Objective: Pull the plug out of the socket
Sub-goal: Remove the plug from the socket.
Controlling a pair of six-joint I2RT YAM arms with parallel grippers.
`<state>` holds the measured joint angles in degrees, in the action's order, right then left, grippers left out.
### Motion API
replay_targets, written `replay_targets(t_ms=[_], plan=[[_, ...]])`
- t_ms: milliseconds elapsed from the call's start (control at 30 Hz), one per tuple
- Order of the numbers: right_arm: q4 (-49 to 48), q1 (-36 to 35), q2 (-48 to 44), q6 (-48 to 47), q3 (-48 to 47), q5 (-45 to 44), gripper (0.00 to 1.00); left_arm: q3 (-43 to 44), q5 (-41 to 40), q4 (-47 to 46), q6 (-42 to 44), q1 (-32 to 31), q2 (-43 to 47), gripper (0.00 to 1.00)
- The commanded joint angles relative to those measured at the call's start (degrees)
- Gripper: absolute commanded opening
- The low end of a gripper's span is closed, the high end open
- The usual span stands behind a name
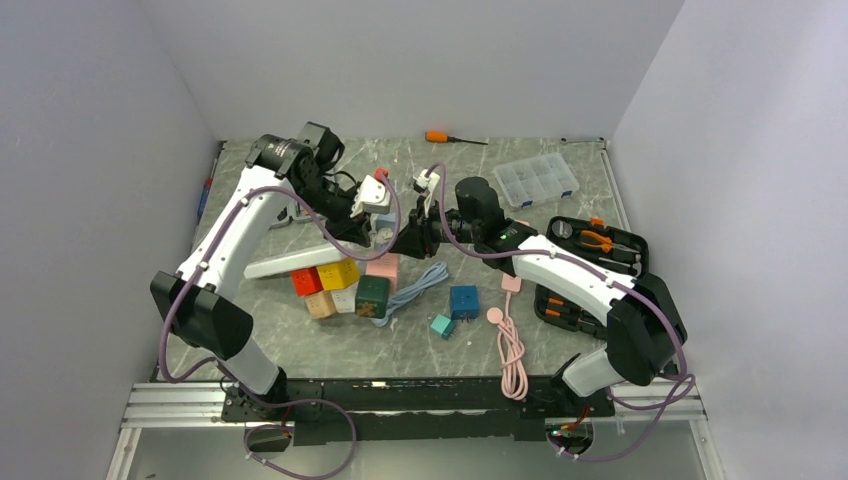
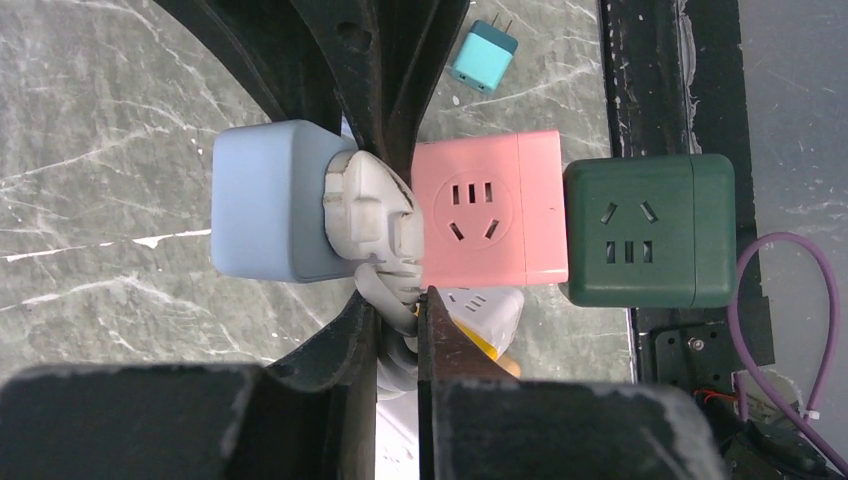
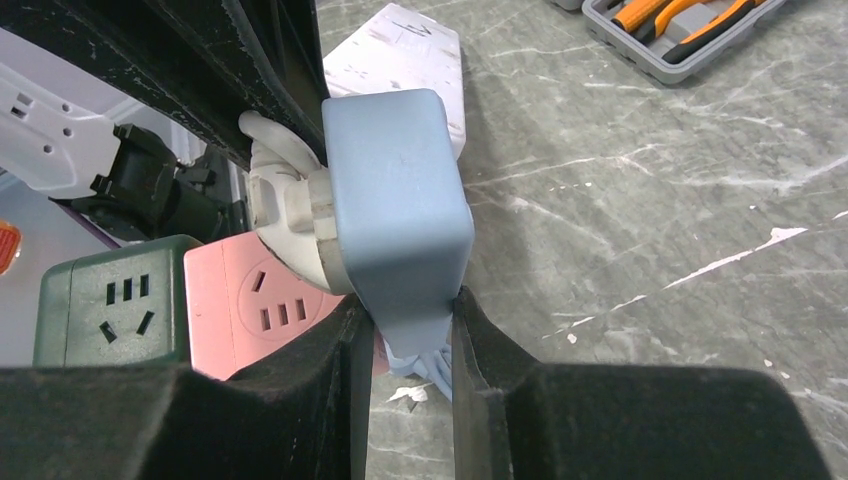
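Bare marble table (image 1: 300,345) lies open behind the blue socket cube (image 3: 395,190), which the right gripper (image 3: 410,325) pinches at its lower edge. The grey-white plug (image 2: 370,215) sits in the cube's face, with the left gripper (image 2: 398,300) clamped tight on it. A pink cube (image 2: 490,205) crowds just beside the plug, with a green cube (image 2: 650,230) beyond.

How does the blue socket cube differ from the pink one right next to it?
The blue cube has a white plug seated in its face, while the pink cube's socket holes are empty. The blue cube is clamped in the right claw, while nothing grips the pink cube. They share a rounded cube shape, and both are sockets.
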<state>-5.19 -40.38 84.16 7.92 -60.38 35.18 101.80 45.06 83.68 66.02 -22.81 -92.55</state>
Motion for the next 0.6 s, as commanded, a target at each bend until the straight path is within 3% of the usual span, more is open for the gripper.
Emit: replay_targets(t_ms=[0, 333, 567], plan=[[-6.8, 0.2, -1.6, -0.1, -1.6, 0.0, 0.00, 2.3, 7.7, 3.8, 3.7, -1.7, -0.1, 0.00], [-8.5, 4.5, 2.6, 0.1, -0.9, 1.7, 0.00, 1.9, 9.2, 6.5, 5.9, -3.2, 4.2, 0.00], [-4.8, 4.6, 3.3, -1.9, -2.3, -4.2, 0.00, -0.5, 9.8, 6.5, 5.6, -5.0, 5.8, 0.00]])
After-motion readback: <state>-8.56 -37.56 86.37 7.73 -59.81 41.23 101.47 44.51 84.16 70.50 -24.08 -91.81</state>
